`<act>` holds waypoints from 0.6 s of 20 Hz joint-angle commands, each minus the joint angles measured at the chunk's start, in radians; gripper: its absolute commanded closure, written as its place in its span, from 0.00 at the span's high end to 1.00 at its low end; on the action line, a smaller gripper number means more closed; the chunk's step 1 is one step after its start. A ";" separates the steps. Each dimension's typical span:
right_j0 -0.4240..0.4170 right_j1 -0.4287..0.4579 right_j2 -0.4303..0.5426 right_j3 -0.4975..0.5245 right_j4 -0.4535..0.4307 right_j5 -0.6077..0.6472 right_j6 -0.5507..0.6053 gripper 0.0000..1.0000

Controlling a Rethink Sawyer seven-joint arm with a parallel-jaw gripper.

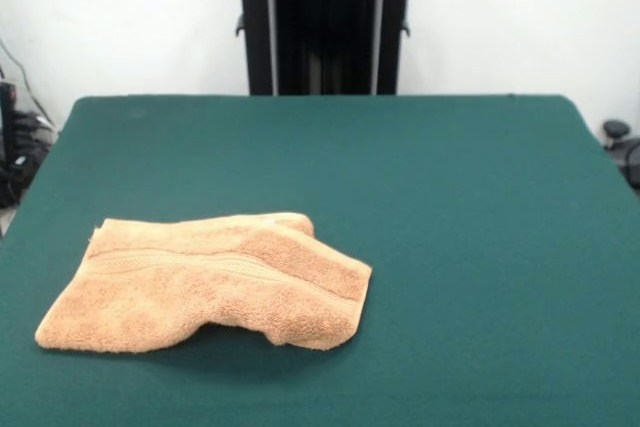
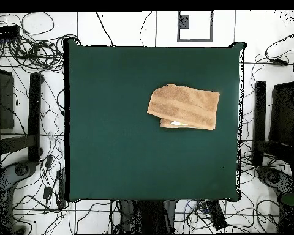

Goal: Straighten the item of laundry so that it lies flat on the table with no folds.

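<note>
In the front view, your towel (image 1: 205, 282) lay in the lower left of the frame, on the green table (image 1: 450, 207), and it was far from flat. One layer was doubled over another: the upper layer, carrying the woven band, ran from the left edge across to a folded corner at the right, and its front edge lifted off the cloth below, leaving a shadowed hollow near the bottom middle. The pedestal (image 1: 325, 22) stood at the top centre. You would not have found the arm or its tool anywhere here, so whether it was released or clenched could not be told.

In the overhead view, the towel (image 2: 185, 107) sat in the upper right part of the table (image 2: 113, 153), well inside its edges. You could see the top layer lying skewed over a lower one, with a strip of the under layer and a pale patch showing along the bottom edge. No tool showed here either.

Judging from both views, you had the whole unfolding left to do: nothing was yet spread out.
</note>
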 commanded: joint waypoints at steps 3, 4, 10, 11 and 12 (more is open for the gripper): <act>0.037 0.121 0.241 -0.202 -0.006 0.288 -0.521 1.00; 0.039 0.127 0.239 -0.211 -0.003 0.297 -0.520 1.00; 0.069 0.105 0.183 -0.152 0.014 0.261 -0.416 1.00; 0.074 0.100 0.174 -0.140 0.016 0.255 -0.399 1.00; 0.081 0.098 0.164 -0.134 0.015 0.250 -0.378 1.00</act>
